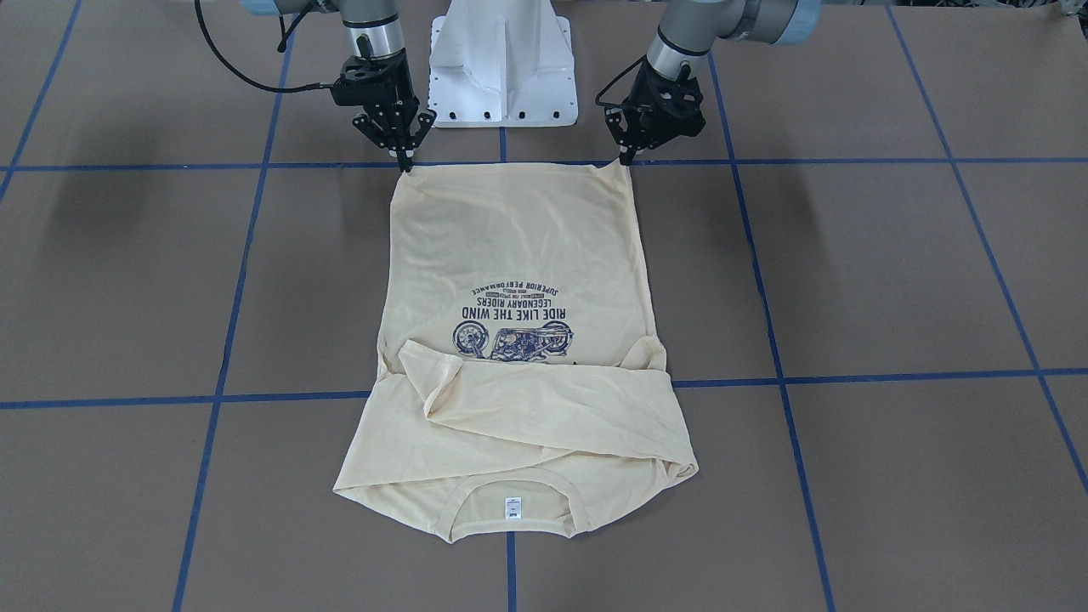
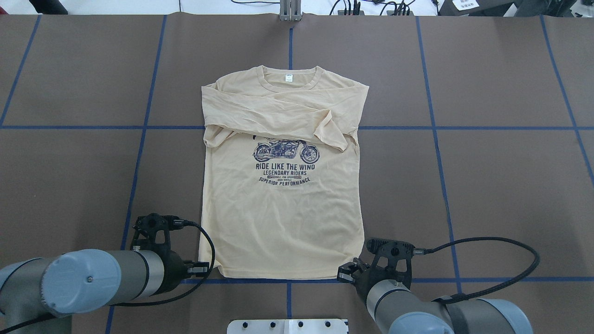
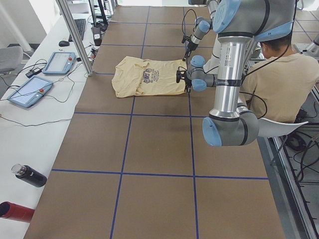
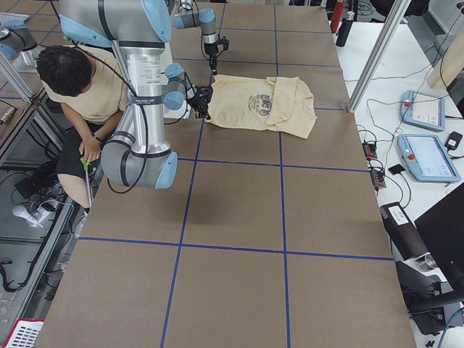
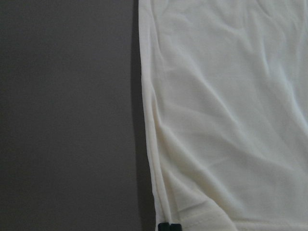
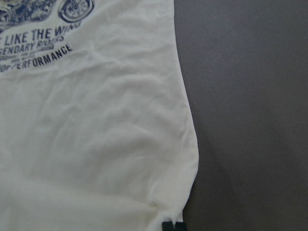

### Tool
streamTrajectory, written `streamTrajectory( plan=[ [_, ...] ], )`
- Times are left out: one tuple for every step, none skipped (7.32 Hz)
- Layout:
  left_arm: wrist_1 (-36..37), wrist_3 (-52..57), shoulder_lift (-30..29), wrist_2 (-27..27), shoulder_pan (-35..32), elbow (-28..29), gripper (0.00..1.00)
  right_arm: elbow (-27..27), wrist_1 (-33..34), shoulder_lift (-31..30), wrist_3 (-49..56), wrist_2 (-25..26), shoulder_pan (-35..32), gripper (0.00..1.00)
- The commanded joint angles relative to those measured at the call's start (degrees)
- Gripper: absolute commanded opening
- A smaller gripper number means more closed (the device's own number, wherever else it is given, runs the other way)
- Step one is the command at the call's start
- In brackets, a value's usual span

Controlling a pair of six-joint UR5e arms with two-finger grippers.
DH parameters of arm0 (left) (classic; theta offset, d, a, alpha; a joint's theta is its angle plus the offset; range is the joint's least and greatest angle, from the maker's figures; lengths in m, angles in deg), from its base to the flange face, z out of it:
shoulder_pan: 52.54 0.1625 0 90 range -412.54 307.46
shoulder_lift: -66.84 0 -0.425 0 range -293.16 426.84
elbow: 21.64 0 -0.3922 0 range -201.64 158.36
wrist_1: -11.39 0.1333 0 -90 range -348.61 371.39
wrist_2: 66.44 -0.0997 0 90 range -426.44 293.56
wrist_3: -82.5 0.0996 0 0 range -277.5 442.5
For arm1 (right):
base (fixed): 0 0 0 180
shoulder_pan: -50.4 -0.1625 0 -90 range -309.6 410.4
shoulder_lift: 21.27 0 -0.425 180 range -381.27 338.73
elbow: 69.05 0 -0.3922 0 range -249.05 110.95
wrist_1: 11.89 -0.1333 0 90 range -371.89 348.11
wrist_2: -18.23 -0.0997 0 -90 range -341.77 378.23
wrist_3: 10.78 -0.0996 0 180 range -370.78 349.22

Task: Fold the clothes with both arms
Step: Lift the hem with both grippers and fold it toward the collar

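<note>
shirt [image 2: 278,208] flat on counter [image 2: 487,185], print up, sleeves crossed over chest. thin, light, limp; likely sags, wrinkles. left end effector [image 1: 627,156], right end effector [image 1: 405,161] each clamped on hem corner: sound hold points.

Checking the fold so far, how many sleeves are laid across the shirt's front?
2. One sleeve ends right of the motorcycle print in the overhead view, the other sleeve left of it; both cross the shirt below the collar.

Cream long-sleeved shirt [image 2: 278,218] lies flat mid-frame, print up, sleeves crossed over chest. Left arm [image 2: 93,278] and right arm [image 2: 417,311] reach its hem corners.
</note>
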Motion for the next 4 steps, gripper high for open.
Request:
streamTrajectory(
  plan=[
    [9.48, 1.54, 0.15, 4.16, -0.46, -11.97, 0.0, -11.93, 6.7, -1.34, 0.16, -2.09, -0.96, 0.0],
    [15.54, 1.54, 0.15, 6.1, -0.46, -19.51, 0.0, -19.83, 13.81, -1.25, 0.16, -6.63, -0.96, 0.0],
    [22.91, 1.54, -0.2, 8.47, 0.24, -26.81, 0.0, -26.35, 20.06, -1.16, 0.07, -8.59, 0.35, 0.0],
    [25.86, 1.54, -1.42, 8.84, 0.5, -28.28, 0.0, -28.15, 22.21, -0.9, 0.15, -8.61, 0.62, 0.0]
  ],
)
